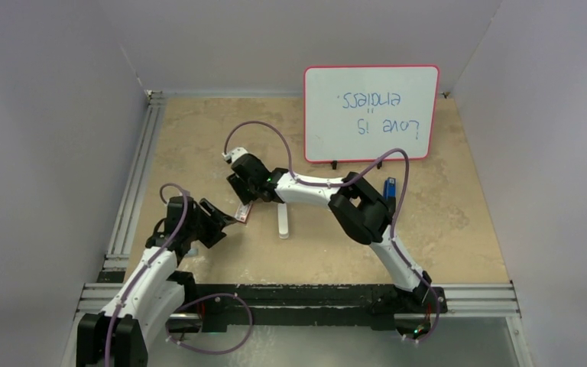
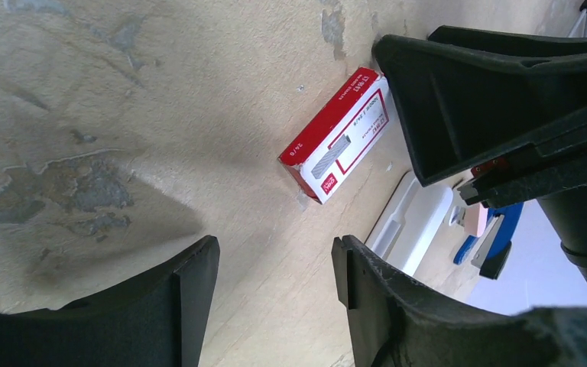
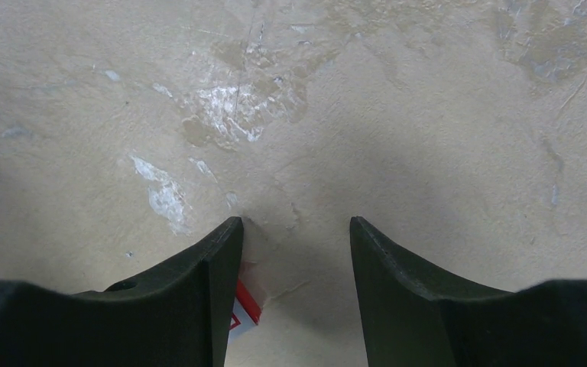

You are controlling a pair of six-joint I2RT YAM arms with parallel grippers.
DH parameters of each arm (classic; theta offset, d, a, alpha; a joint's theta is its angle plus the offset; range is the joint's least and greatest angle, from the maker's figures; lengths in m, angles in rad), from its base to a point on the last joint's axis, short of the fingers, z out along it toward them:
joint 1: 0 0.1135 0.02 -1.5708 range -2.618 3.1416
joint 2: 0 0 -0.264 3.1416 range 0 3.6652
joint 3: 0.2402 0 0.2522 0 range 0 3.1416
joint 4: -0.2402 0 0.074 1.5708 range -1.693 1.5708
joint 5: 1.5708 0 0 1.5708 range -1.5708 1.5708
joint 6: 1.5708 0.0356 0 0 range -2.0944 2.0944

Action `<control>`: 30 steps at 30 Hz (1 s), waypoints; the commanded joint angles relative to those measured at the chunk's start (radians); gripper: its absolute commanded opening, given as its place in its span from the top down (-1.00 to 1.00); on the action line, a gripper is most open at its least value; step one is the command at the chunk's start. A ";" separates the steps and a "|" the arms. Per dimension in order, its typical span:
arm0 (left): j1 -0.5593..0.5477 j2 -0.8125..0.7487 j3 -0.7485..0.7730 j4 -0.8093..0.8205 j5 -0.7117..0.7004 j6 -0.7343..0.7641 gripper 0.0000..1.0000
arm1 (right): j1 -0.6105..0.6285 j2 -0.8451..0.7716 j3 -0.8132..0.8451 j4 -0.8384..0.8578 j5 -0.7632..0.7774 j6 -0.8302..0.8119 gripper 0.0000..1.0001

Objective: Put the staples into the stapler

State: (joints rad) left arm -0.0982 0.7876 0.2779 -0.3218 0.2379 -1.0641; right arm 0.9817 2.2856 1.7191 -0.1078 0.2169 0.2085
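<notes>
Top external view: both arms lean in over one small thing, a red-and-white box [image 1: 243, 212] lying on the tan table [image 1: 458, 229] left of centre. The left gripper [image 1: 225, 216] comes at it from the near left and the right gripper [image 1: 238, 191] reaches right across from the other side, so the two claws almost meet above it. The stapler [image 1: 389, 187], blue on top, lies well apart from all this, over by the foot of the whiteboard [image 1: 371, 113] and half hidden behind the right arm's elbow. A white bar [image 1: 283, 222] lies between the box and the stapler. From the left wrist, that claw's jaws stand wide apart with bare table between them and the box just beyond the tips, so it has hold of nothing. A pink piece [image 2: 475, 220] shows far off beside the stapler's blue. From the right wrist, the other claw is parted too and grips nothing, with only a corner of the box peeping out beside one finger, just inside the gap. I see no loose staples anywhere, and the picture printed on the box suggests to me that they are inside it. My guess is that the arms crowd the box so one can steady it while the other gets it open. The stapler looks untouched, so loading seems a good way off.
</notes>
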 commanded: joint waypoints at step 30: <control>0.005 0.322 0.002 0.464 0.083 0.048 0.33 | -0.021 -0.227 -0.190 -0.060 -0.125 0.052 0.67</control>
State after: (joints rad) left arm -0.0982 1.0752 0.2428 0.0319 0.3264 -1.0546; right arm 0.9756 2.1410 1.5425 -0.1928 0.0608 0.2398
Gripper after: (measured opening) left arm 0.339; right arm 0.174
